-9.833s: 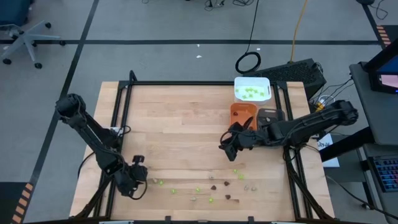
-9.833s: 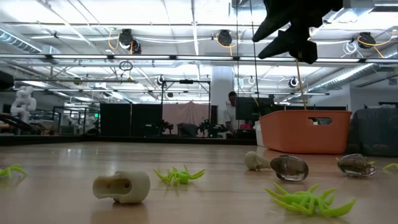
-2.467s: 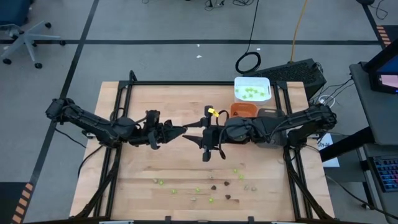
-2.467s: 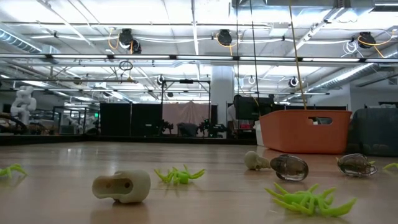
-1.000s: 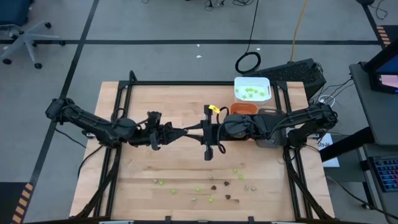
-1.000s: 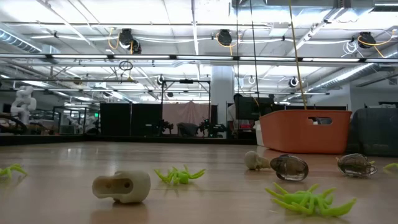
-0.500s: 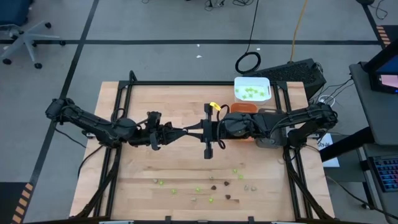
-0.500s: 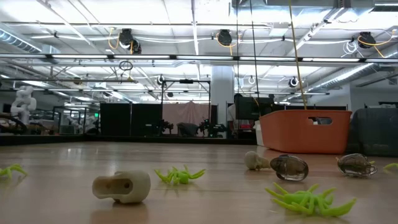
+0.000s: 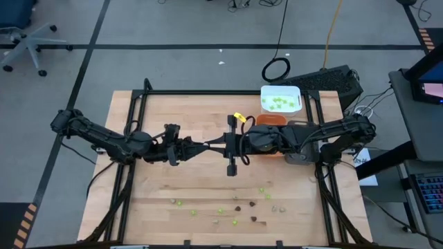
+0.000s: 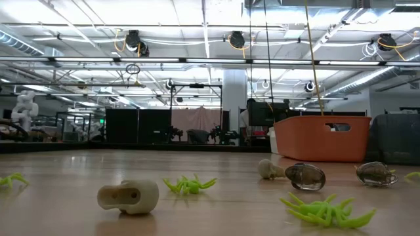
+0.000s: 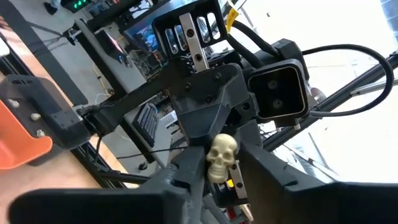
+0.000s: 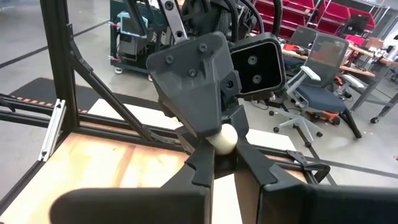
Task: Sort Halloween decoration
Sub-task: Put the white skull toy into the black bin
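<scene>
Beige skull [image 11: 222,157] between both end effectors

We see a grey floor [image 9: 173,28] crossed by dark tape lines around the wooden table [image 9: 201,111]. Beyond the table, an office chair [image 9: 24,38] stands; overhead, ceiling lights [image 10: 236,40] hang from trusses.

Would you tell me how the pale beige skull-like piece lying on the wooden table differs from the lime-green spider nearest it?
The pale beige skull-like piece is rounded and bulky, with dark holes; the lime-green spider is flat, with thin splayed legs. The skull-like piece lies nearer the low camera, the spider farther back. Both rest on the wooden table.
</scene>
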Robot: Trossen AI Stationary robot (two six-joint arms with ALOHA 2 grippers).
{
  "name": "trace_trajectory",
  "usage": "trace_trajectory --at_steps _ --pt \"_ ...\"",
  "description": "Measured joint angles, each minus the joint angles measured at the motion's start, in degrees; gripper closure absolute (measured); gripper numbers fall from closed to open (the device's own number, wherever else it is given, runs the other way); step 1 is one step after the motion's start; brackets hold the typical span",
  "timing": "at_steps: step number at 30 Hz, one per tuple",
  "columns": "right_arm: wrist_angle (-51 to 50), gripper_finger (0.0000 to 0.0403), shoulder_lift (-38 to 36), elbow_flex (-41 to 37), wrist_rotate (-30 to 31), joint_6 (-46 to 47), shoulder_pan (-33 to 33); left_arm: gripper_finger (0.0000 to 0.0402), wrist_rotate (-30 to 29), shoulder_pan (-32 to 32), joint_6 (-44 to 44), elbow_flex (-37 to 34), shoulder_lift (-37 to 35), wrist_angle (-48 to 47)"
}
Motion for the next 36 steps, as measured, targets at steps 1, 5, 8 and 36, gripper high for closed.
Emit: trace_trajectory --at_steps 1,5,8,36 --pt "-0.2 0.0386 0.0 0.0 0.0 0.2 0.0 0.0289 0.0 0.0 -0.3 0.0 0.0 0.0" --pt "-1.2 0.0386 0.0 0.0 0.1 0.4 0.0 0.0241 -0.2 0.0 -1.6 0.0 0.0 0.0" --pt "-2.1 0.0386 0.0 0.0 0.2 1.2 0.0 0.0205 -0.2 0.0 -1.9 0.0 0.0 0.0" --pt "-4.3 0.0386 0.2 -0.2 -0.4 7.1 -0.4 0.0298 -1.6 0.1 -6.1 0.1 -2.1 -10.3"
